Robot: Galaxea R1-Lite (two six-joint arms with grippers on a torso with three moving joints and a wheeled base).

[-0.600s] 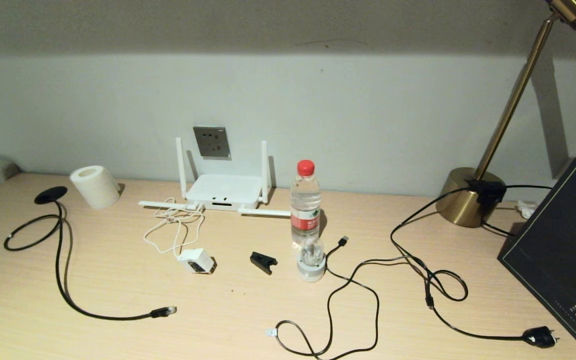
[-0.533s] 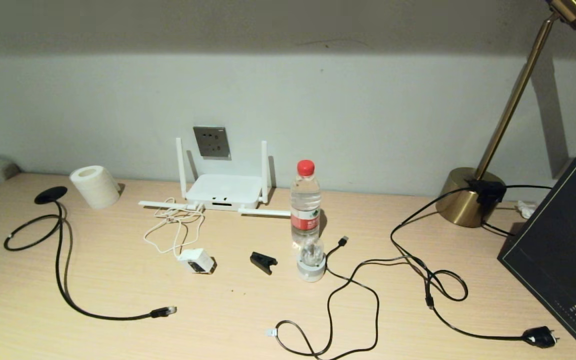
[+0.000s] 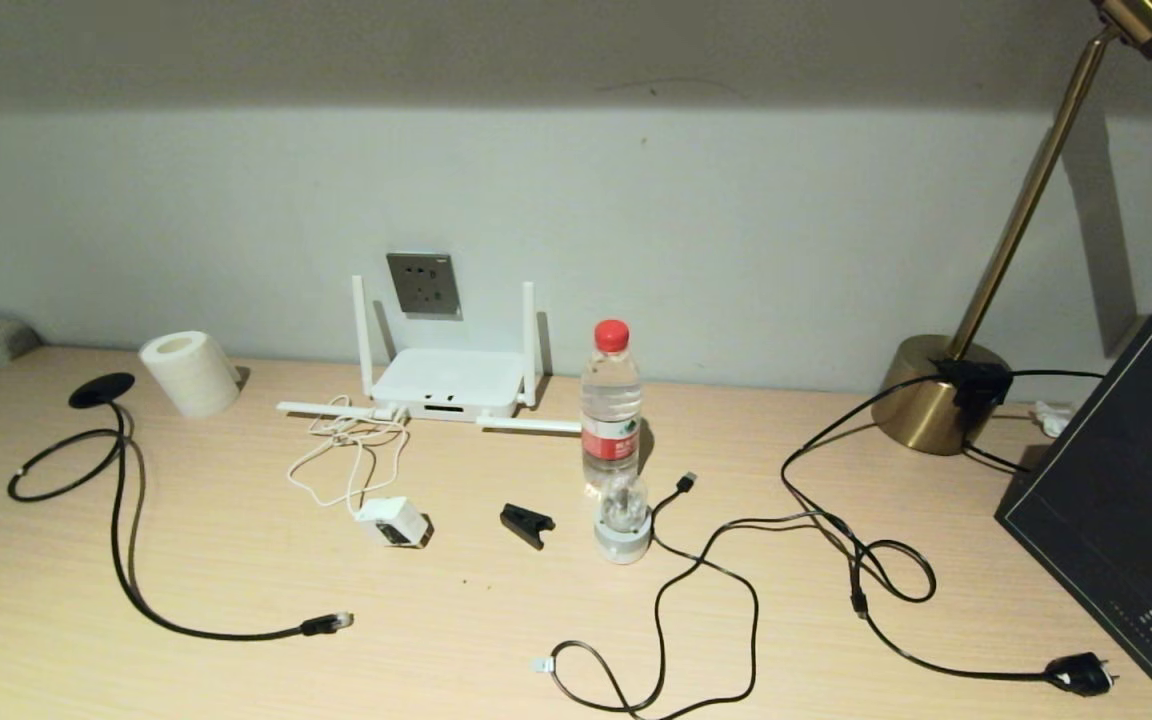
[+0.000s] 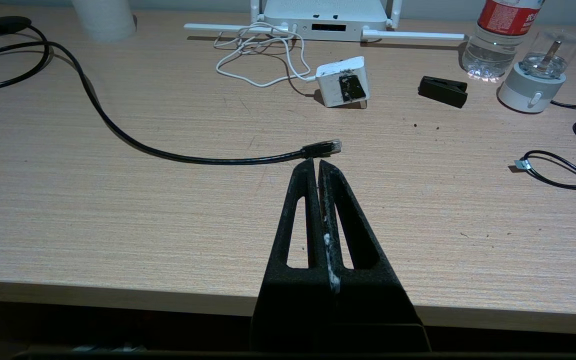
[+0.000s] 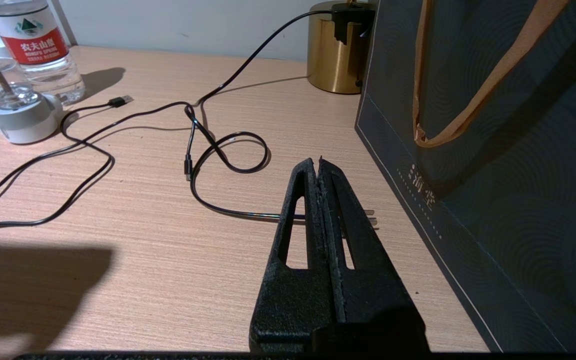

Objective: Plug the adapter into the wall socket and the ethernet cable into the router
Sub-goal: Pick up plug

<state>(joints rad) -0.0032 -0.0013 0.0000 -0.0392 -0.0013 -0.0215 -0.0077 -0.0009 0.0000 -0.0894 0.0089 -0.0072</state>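
The white router (image 3: 448, 382) stands at the back of the desk under the grey wall socket (image 3: 424, 285). Its thin white cord runs forward to the white cube adapter (image 3: 394, 522), which lies loose on the desk; it shows too in the left wrist view as the adapter (image 4: 343, 88). The ethernet cable's clip plug (image 3: 328, 624) lies nearer the front. In the left wrist view my left gripper (image 4: 316, 162) is shut and empty, near the front edge, short of that plug (image 4: 322, 148). My right gripper (image 5: 315, 162) is shut and empty, above the black mains plug's cord. Neither arm shows in the head view.
A water bottle (image 3: 611, 405) and a small glass-domed lamp (image 3: 623, 525) stand right of the router. A black clip (image 3: 526, 524), a paper roll (image 3: 190, 373), a brass lamp base (image 3: 936, 395), a dark paper bag (image 3: 1126, 510) and looping black cables (image 3: 716, 560) with a mains plug (image 3: 1081, 675) lie around.
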